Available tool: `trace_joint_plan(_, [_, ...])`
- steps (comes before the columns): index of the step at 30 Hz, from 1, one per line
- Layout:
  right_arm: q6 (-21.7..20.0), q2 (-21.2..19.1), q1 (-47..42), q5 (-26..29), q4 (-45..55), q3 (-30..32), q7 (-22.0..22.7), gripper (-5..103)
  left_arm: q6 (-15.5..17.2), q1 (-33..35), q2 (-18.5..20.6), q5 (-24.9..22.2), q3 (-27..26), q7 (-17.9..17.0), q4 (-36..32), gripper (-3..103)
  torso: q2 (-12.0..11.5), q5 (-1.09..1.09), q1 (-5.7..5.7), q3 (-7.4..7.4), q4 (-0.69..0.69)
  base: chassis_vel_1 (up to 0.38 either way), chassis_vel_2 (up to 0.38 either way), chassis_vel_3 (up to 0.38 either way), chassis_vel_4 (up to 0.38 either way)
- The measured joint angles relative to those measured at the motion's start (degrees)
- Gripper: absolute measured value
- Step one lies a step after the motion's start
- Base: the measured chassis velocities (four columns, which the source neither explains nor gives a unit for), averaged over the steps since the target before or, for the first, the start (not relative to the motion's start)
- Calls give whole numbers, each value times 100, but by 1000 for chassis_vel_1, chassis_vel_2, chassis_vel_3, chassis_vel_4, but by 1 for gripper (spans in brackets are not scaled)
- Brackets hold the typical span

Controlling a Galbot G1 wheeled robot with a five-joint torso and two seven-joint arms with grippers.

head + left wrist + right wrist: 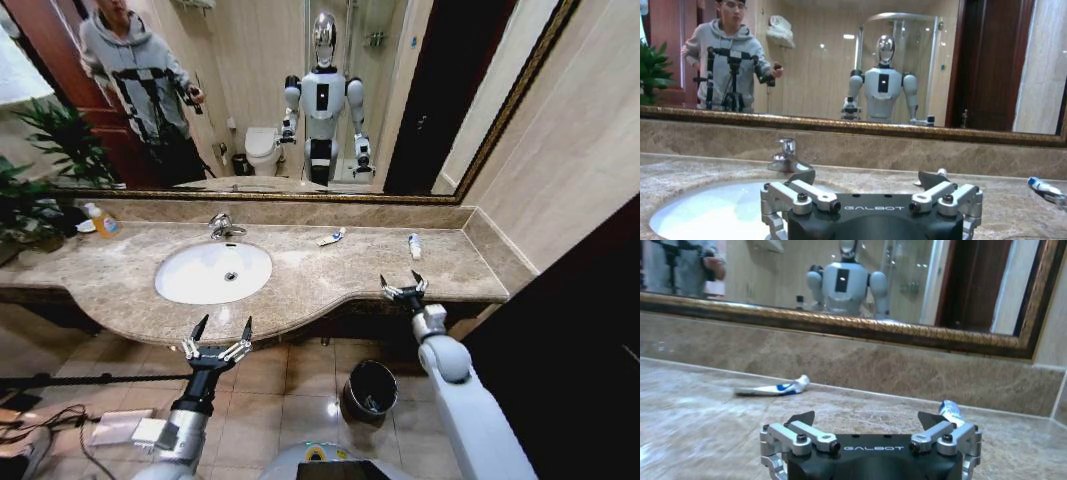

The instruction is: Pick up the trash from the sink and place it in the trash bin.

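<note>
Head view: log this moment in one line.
left claw open, at counter edge by sink | right claw open, near tubes | bin on floor

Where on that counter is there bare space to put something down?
Free: the marble between the sink and the two tubes, one toward the middle, one farther right, plus the front edge. Crowded: the far left corner, with the soap bottle and plant.

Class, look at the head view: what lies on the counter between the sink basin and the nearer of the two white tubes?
Nothing: between the sink and the nearer tube the head view shows bare marble counter. The second tube lies farther along the counter.
</note>
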Motion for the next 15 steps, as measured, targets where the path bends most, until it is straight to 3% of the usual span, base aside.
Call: trace_joint_plan(15, [19, 87, 2103, 88, -2276, -47, 141, 100, 0, 0, 0, 0, 0, 0, 0, 100, 0, 1, 0, 0, 0, 0, 0, 0, 0])
